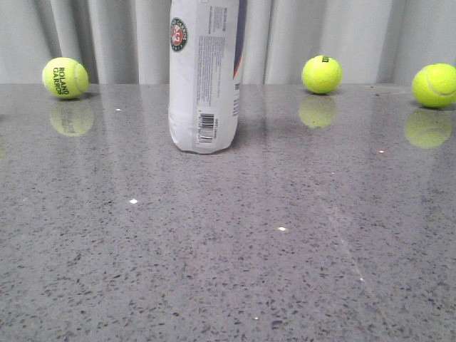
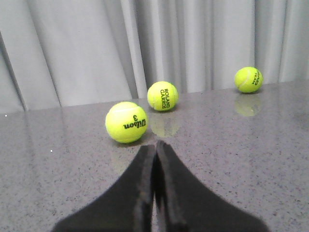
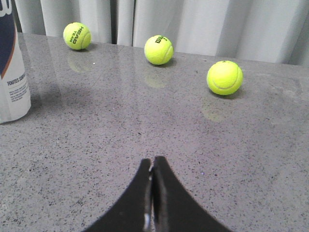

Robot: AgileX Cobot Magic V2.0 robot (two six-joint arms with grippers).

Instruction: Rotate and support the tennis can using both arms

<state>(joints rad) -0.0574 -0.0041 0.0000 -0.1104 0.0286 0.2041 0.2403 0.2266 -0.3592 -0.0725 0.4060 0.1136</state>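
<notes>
My left hand point(image 2: 155, 159) and right hand point(image 3: 152, 171) are both pressed together, empty, well apart from the upright tennis can point(image 1: 204, 78) on the desk point(image 1: 228, 249); I judge everything remains.

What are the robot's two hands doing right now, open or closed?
Left gripper: closed, fingers pressed together, holding nothing.
Right gripper: closed, fingers together, holding nothing; the tennis can stands untouched off to its side.

Front camera sits low on the table, close before the tennis can point(image 1: 204, 78); right wrist camera shares that can point(image 3: 13, 72); left wrist camera faces away.
</notes>
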